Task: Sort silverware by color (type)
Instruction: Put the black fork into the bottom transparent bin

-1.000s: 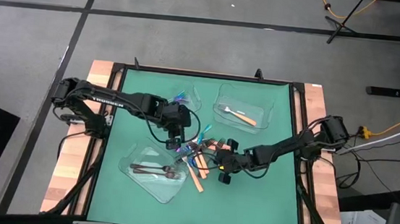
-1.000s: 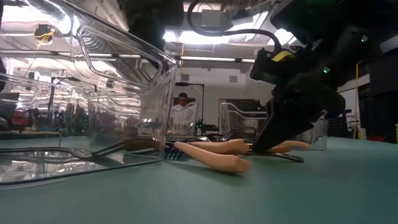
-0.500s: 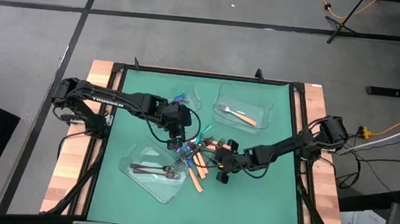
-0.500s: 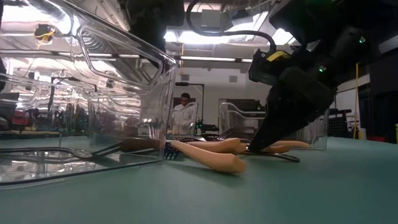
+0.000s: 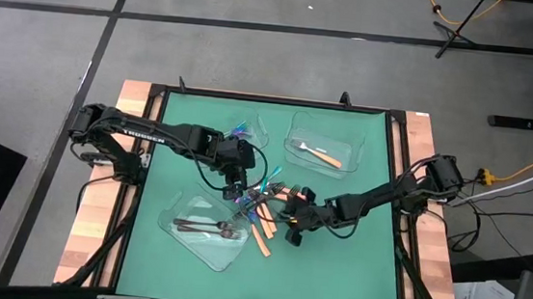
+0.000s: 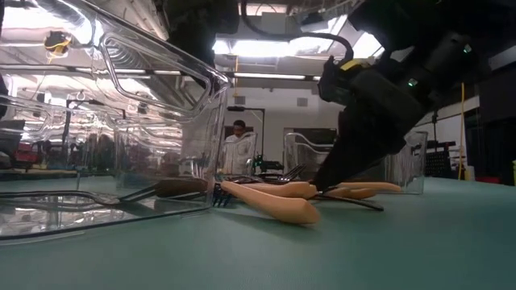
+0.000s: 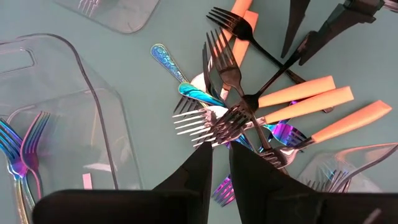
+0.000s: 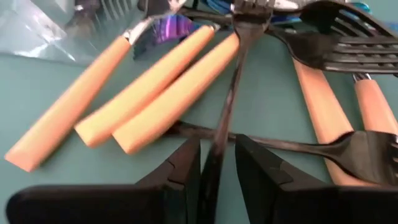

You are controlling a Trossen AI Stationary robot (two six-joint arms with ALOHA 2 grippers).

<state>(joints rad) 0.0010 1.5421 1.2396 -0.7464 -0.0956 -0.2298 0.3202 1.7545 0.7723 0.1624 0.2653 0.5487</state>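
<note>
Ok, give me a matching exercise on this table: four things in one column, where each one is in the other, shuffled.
Things:
1. orange-handled fork lying apart from the rest
2. iridescent forks already sorted
3. right gripper
4. left gripper

Places:
a. over the mixed pile
b. in the clear tray on the right arm's side
c. part open around a dark fork's handle
d. in the clear tray beside the left arm

Pairs: 1-b, 2-d, 3-c, 4-a

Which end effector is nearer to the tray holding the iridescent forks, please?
Left. The left end effector is just below that tray; the right end effector sits farther off, beyond the pile.
</note>
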